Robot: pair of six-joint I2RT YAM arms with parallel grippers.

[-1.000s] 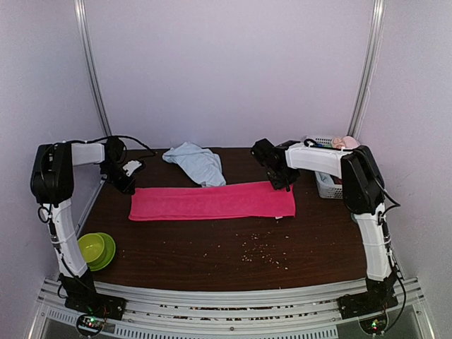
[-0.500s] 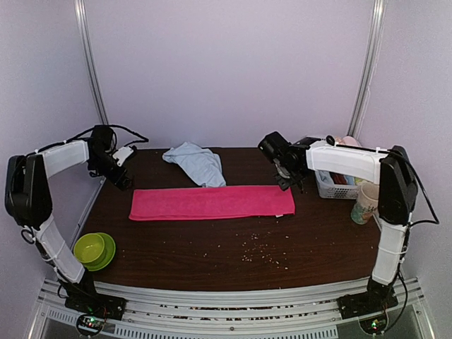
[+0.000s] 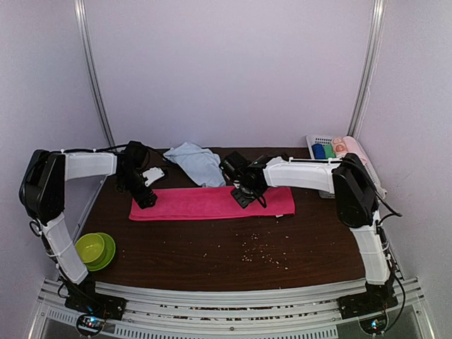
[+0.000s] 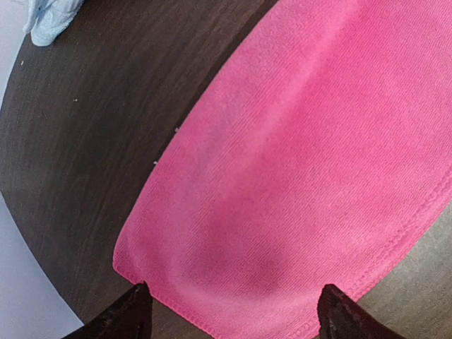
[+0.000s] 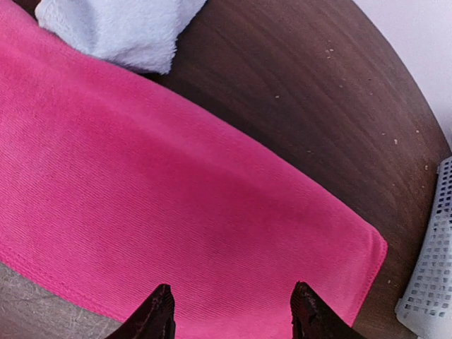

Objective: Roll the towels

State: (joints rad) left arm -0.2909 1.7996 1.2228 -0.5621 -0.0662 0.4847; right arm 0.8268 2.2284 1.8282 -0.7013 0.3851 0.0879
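Fingers spread wide and holding nothing, the left gripper (image 4: 233, 321) is hovering over the short left end of the pink towel (image 4: 296, 176). The right gripper (image 5: 233, 318), likewise parted and empty, is hanging just right of the towel's centre. The pink towel is lying flat across mid-frame on the dark table (image 3: 212, 240), long edges running left to right. The blue towel (image 3: 198, 162) is bunching at its upper edge. Bare wood, dotted with crumbs (image 3: 261, 254), is stretching toward the bottom of the frame.

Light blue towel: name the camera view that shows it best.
Top external. It shows the whole light blue towel, crumpled just behind the pink towel. The left wrist view catches only a scrap at its top-left corner; the right wrist view shows one end along its top edge.
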